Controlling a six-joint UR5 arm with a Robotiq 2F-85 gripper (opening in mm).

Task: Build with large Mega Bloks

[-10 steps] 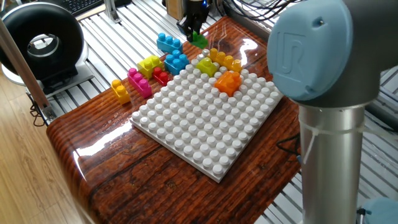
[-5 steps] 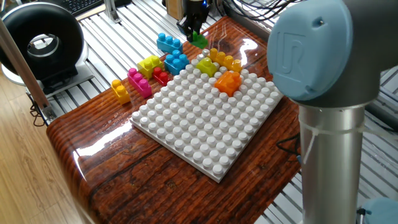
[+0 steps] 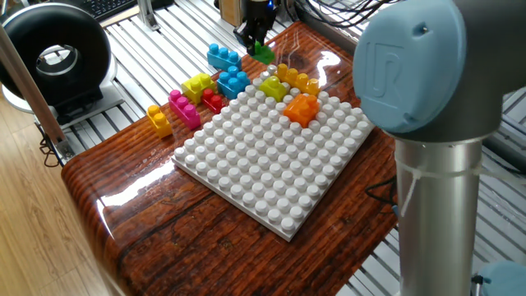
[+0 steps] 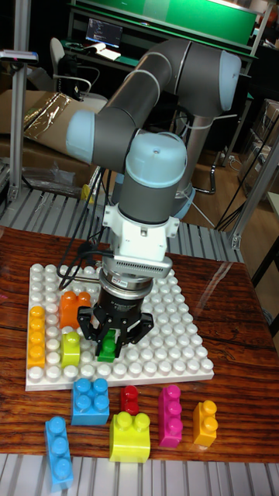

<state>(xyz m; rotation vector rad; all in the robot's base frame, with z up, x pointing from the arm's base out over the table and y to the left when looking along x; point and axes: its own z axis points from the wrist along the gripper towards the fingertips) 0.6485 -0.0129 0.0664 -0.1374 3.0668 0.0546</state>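
Mega Bloks lie in two groups around a white studded baseplate on a glossy wooden table.

A small green brick, narrow with a stud on top, sits between the black fingers of the gripper, which are closed against its sides; in the fixed view the same green brick shows just below the gripper at the far edge of the table, beside the baseplate's edge. The brick hangs clear of the plate.

On the baseplate near that edge stand three bricks: a long yellow-orange one with a row of studs, a taller orange block, and a lime brick just beside the held green one.

Off the plate, loose on the wood, are a square blue brick with four studs, a longer blue brick near the table edge, a small red brick, a chunky yellow two-stud brick, a magenta brick and an orange-yellow brick. All are rounded, bright plastic with round studs.

The grey and pale blue arm rises behind.
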